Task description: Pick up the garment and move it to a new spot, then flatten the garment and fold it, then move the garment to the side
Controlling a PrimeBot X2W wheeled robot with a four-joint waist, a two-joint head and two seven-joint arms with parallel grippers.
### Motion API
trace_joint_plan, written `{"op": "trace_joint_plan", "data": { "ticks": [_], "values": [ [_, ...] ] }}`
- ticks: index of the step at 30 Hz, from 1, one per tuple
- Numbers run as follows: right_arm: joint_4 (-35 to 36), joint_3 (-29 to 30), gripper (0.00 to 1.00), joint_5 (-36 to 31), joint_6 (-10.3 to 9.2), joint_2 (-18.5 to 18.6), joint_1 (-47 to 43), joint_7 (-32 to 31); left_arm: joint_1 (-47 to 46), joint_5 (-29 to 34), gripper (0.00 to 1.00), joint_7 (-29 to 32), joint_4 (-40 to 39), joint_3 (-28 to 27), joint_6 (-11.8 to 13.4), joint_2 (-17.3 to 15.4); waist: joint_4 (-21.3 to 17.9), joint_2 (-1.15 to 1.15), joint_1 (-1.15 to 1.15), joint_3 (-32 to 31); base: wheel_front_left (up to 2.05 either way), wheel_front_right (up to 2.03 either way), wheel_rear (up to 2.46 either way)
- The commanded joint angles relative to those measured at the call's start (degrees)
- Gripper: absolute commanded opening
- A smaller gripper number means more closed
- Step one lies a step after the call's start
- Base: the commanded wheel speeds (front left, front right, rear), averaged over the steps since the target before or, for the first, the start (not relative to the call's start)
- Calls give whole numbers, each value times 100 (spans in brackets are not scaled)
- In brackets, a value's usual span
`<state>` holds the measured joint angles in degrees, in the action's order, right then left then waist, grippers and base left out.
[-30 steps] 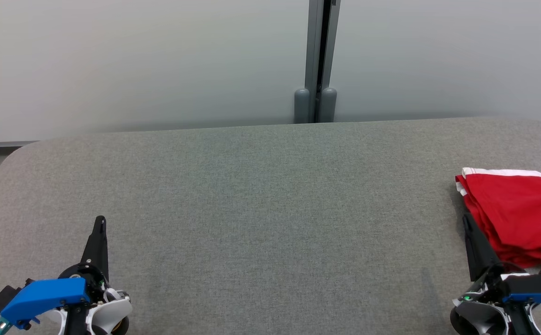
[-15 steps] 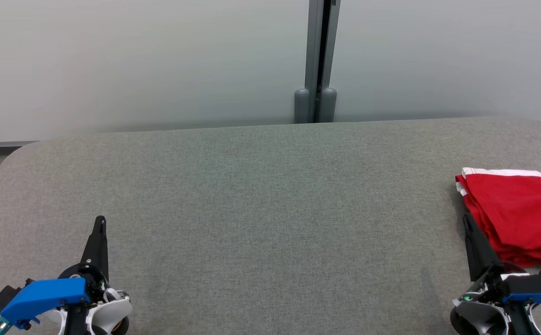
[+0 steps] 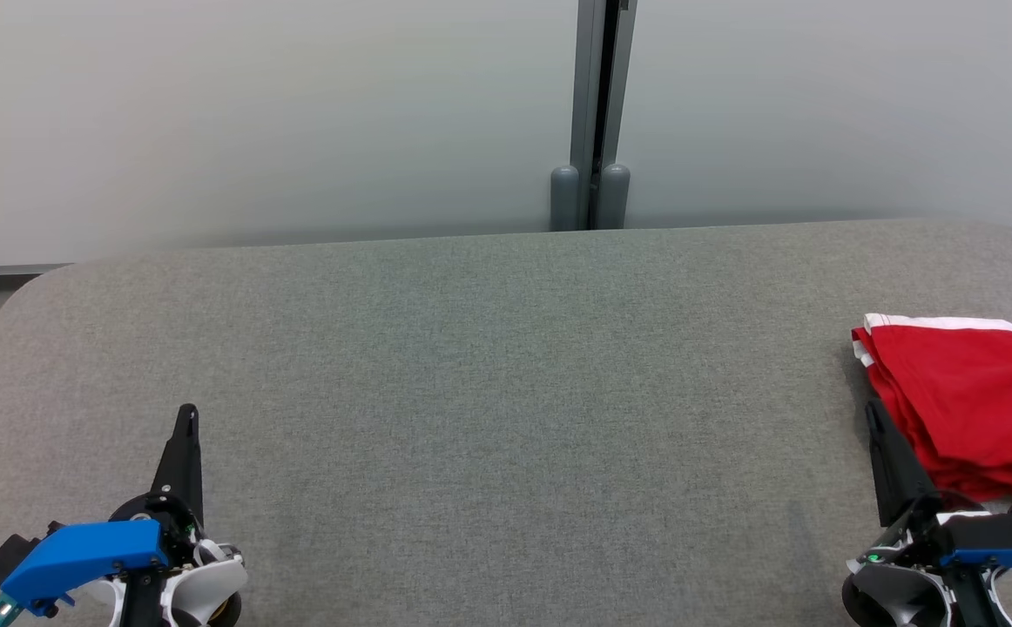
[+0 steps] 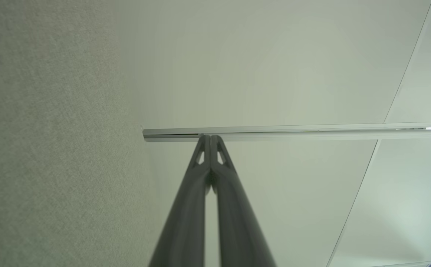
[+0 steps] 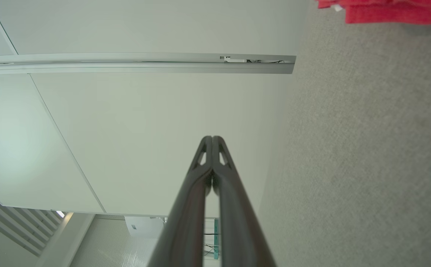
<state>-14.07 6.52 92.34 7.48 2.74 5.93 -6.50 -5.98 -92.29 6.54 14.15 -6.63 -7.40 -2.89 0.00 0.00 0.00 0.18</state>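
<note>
There's the red garment with its white trim, lying in flat layers at the far right edge of the grey surface, partly cut off by the frame. The right jaws are pressed tight together with nothing between them, their tip just beside the garment's near left edge, though whether it touches I cannot tell. Over at lower left, the left jaws are closed just as tight and empty, well apart from the garment
</note>
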Motion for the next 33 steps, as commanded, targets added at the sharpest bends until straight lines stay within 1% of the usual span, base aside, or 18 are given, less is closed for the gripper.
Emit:
{"op": "trace_joint_plan", "data": {
  "ticks": [1,33],
  "values": [
    [17,9,0,17,2,26,56,-24,-57,-21,0,18,-24,-7,-30,11,0,0,0,0,0,0,0],
    [17,9,0,17,2,26,56,-24,-57,-22,0,18,-24,-5,-30,10,0,0,0,0,0,0,0]
  ]
}}
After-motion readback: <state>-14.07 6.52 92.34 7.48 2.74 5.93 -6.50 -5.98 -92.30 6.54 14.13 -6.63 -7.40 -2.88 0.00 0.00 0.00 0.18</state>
